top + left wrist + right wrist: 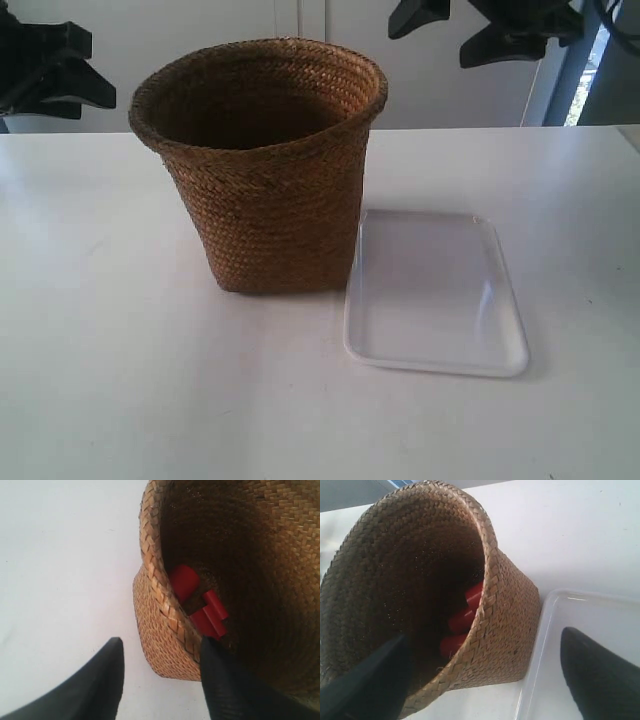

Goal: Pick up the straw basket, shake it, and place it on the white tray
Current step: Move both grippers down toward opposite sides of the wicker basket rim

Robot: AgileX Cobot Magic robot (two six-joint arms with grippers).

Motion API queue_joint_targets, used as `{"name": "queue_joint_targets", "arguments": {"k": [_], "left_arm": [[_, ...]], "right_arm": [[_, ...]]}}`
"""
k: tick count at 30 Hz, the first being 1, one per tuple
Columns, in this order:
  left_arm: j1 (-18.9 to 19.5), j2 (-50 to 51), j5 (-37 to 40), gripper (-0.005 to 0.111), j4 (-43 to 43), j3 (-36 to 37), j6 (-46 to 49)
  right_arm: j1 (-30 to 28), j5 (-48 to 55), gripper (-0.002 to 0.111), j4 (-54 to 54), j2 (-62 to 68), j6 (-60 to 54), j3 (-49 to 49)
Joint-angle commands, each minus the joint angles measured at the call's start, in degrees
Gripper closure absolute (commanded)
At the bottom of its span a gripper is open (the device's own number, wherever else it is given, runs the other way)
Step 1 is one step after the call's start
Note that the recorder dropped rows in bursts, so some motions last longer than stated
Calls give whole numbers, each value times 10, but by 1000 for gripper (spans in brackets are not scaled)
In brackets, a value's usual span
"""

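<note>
white tray (440, 366) lies on the bench (100, 380) just beside the straw basket (265, 200). left end effector (160, 642) and right end effector (484, 634) hover on either side of the basket, fingers apart, empty.

Basket (265, 200) beside tray (435, 290), on table (100, 350)

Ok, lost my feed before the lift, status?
Left tool and right tool open, poised either side of basket. Basket upright on table beside tray, not lifted. Red pieces inside basket; tray bare.
</note>
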Motion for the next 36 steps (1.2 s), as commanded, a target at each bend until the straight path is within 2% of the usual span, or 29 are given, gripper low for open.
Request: {"name": "queue_joint_targets", "arguments": {"k": [1,10,18,21,33,36], "left_arm": [[0,-6,6,54,-6,-4,4],[0,-6,6,54,-6,-4,4],[0,-4,-39,54,-14,-4,2],[0,-4,-62,54,-14,-4,2],[0,-3,-69,54,5,-4,15],[0,-3,-76,54,-16,-4,12]], "right_arm": [[1,-11,32,2,-1,-13,-3],[1,-26,32,9,-1,13,-3],[1,-65,37,134,-1,-66,-8],[1,-72,38,136,2,-78,-11],[1,-62,34,113,37,-65,-11],[3,-64,34,116,47,-65,-11]]}}
